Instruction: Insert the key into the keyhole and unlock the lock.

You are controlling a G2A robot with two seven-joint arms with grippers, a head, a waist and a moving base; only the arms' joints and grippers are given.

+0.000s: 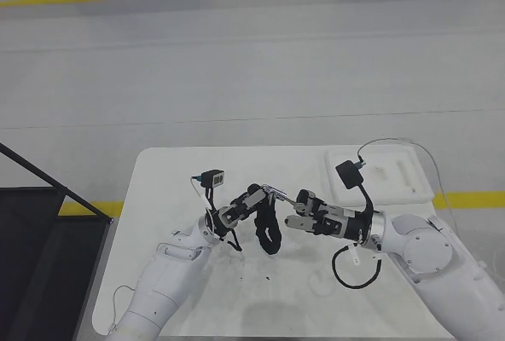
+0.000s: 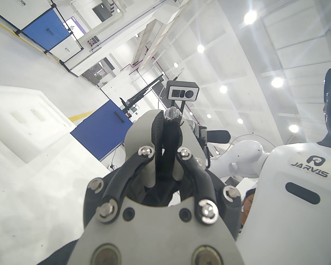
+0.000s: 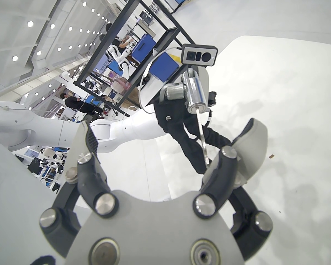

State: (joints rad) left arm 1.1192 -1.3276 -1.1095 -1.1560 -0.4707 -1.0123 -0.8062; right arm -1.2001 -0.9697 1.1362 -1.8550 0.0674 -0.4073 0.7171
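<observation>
Hanging in the left gripper (image 2: 167,124), whose fingers are pressed together on its black cable, the lock (image 3: 194,92) sits above the white table (image 1: 176,179). The key (image 3: 202,136) meets the chrome cylinder's end face at the keyhole, and its head is hidden behind one finger of the right gripper (image 3: 168,126), whose jaws are spread wide. A white foam tray (image 1: 380,175) lies at the table's far corner.

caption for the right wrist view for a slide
Open right hand faces a thin silver key protruding from the chrome cylinder lock on a black cable.
</observation>
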